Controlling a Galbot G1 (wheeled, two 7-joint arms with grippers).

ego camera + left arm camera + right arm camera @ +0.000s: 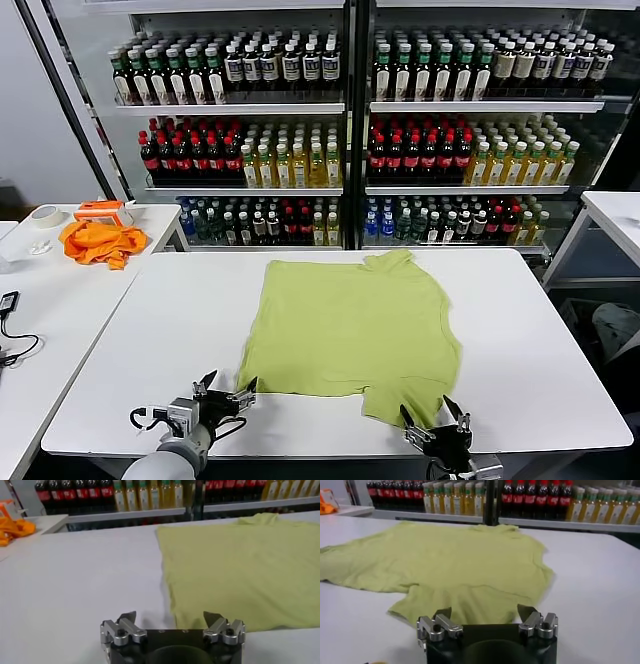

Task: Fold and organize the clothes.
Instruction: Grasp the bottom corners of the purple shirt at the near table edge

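Observation:
The lime-green T-shirt [350, 325] lies flat on the white table [170, 330], collar toward the right. My left gripper [228, 388] [170, 617] stands open at the table's front edge, just short of the shirt's near left corner, with nothing between its fingers. My right gripper [432, 412] [485, 612] is open too, at the front edge by the shirt's near right corner, where a flap [405, 400] juts toward me. Neither gripper touches the cloth.
An orange garment [98, 241], a tape roll [44, 216] and an orange box lie on a side table at the far left. Bottle shelves [340, 120] stand behind the table. Another white table [615, 215] is at the right.

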